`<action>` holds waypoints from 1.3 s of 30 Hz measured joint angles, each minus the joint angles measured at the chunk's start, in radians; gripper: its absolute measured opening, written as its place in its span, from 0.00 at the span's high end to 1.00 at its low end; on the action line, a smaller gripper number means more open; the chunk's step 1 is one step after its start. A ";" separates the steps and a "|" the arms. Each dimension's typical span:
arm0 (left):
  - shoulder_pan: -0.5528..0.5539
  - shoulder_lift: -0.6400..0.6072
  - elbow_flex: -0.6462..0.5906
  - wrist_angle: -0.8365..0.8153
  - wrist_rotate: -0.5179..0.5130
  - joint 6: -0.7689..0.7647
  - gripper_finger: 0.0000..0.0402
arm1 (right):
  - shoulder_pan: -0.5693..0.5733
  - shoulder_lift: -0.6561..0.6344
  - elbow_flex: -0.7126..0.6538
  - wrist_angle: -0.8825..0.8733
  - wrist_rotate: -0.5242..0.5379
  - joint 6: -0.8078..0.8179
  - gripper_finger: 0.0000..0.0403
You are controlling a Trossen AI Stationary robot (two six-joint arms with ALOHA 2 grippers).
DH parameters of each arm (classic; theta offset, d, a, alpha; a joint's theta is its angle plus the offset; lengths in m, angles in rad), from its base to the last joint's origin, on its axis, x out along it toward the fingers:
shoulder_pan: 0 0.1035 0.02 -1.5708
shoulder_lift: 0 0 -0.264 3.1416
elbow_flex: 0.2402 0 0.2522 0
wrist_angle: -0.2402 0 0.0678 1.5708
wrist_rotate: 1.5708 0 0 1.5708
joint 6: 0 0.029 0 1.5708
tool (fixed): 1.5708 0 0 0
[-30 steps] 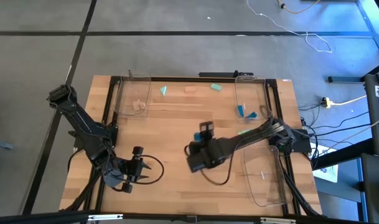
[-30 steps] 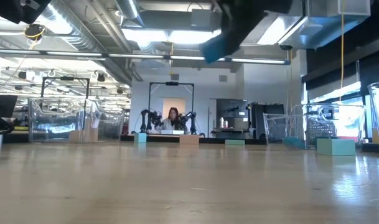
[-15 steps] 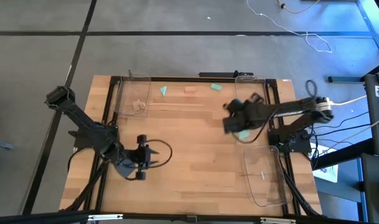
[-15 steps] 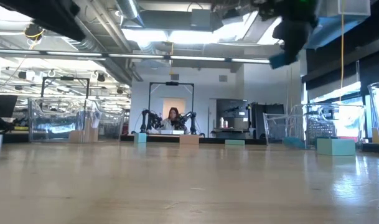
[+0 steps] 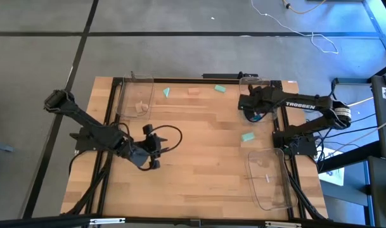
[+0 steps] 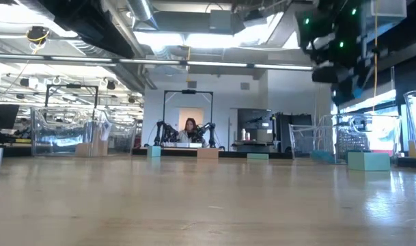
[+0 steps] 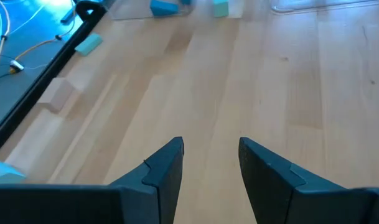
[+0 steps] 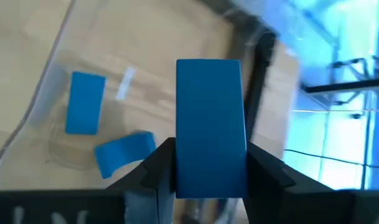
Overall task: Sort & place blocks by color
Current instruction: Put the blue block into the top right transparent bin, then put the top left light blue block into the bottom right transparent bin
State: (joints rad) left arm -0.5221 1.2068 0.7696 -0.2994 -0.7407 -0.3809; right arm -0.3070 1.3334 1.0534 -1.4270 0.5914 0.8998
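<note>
I'm watching the right end effector (image 8: 208, 163) finish its swing: a second ago it was high over the middle of the bench (image 5: 193, 164), and now it's hanging over the clear tray (image 5: 270, 95) at the far right corner, fingers clamped on a bright blue block (image 8: 209, 124). That tells me I'm at the drop-off stage for this one, since two more blue blocks (image 8: 84, 102) are already lying inside that tray. The held block is a plain rectangular slab, solid blue, standing upright between the fingers. A mint green block (image 5: 248, 136) is sitting on the bare wood just beside the tray, unsorted. Meanwhile the left end effector (image 7: 209, 163) is drifting inward over the left half, fingers apart and empty.
</note>
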 joint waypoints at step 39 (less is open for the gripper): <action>0.000 0.000 0.000 -0.002 0.105 -0.004 0.63 | -0.169 0.001 -0.242 0.429 -0.193 -0.227 0.51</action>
State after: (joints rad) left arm -0.5224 1.2068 0.7696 -0.3019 -0.6354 -0.3851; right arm -0.4759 1.3342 0.8116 -0.9981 0.3981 0.6732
